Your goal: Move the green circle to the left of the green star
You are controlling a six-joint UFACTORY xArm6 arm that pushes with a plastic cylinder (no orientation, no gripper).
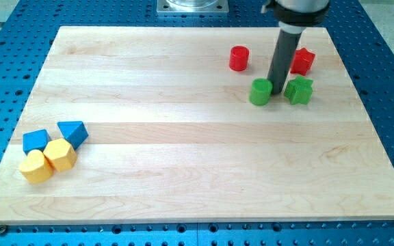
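The green circle (259, 91) stands on the wooden board at the upper right. The green star (299, 90) sits just to its right, with a small gap between them. My tip (276, 93) is down in that gap, touching or almost touching the green circle's right side and close to the star's left side. The dark rod rises from there toward the view's top.
A red circle (239, 58) lies up and left of the green circle. A red star (302, 61) is above the green star, partly behind the rod. At the lower left are two blue blocks (36, 141) (73, 132) and two yellow blocks (61, 154) (35, 167).
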